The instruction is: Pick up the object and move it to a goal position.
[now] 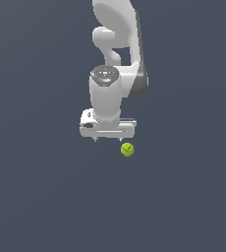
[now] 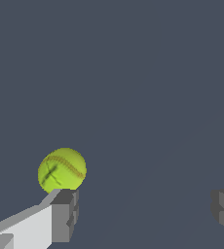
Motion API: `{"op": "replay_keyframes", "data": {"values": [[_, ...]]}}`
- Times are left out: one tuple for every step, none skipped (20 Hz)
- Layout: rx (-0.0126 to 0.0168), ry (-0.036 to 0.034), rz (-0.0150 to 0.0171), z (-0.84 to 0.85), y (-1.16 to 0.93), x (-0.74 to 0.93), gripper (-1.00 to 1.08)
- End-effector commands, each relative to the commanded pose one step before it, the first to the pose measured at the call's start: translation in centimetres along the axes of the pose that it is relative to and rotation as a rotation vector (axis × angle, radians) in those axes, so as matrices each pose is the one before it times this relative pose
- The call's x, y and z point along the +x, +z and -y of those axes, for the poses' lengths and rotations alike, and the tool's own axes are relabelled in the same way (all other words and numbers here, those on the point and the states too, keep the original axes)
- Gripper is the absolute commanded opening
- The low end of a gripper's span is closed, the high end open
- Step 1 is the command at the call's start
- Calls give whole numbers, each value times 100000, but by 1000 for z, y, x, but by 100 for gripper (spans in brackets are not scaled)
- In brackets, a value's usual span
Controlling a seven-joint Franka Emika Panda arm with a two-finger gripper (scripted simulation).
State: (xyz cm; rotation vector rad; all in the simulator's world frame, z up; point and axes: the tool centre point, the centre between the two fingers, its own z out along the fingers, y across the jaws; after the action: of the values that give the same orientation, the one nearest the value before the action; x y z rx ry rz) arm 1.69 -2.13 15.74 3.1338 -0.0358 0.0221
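Observation:
The object, a small yellow-green ball (image 1: 127, 149) with thin seam lines, rests on the flat dark grey surface. My white gripper (image 1: 108, 140) hangs just above the surface, with the ball slightly toward the exterior view's right of it and nearer the camera. In the wrist view the gripper (image 2: 145, 214) is open, its grey fingertips (image 2: 65, 214) wide apart with nothing between them. The ball (image 2: 62, 169) lies just beyond one fingertip, outside the gap.
The white arm (image 1: 117, 44) rises behind the gripper toward the top of the exterior view. Only the plain dark grey surface (image 1: 46, 197) surrounds the ball; no goal marker shows.

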Motion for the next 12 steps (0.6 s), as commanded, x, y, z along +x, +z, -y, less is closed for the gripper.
{"op": "replay_keyframes", "data": {"values": [[53,1242,67,310,205,-41,100],[25,771,24,156,115,-21,100],[28,862,27,180,127,-27,100],[30,958,30,203,139,-34,100],[32,1058,33,225,152,-42,100],[34,1159,37,246,167,-50,100],[35,1265,41,264,183,-58,100],[36,1368,45,284,198,-68,100],[36,1473,49,302,213,-79,100],[36,1575,52,321,227,-92,100],[35,1677,56,340,242,-107,100],[33,1782,60,356,256,-122,100]]}}
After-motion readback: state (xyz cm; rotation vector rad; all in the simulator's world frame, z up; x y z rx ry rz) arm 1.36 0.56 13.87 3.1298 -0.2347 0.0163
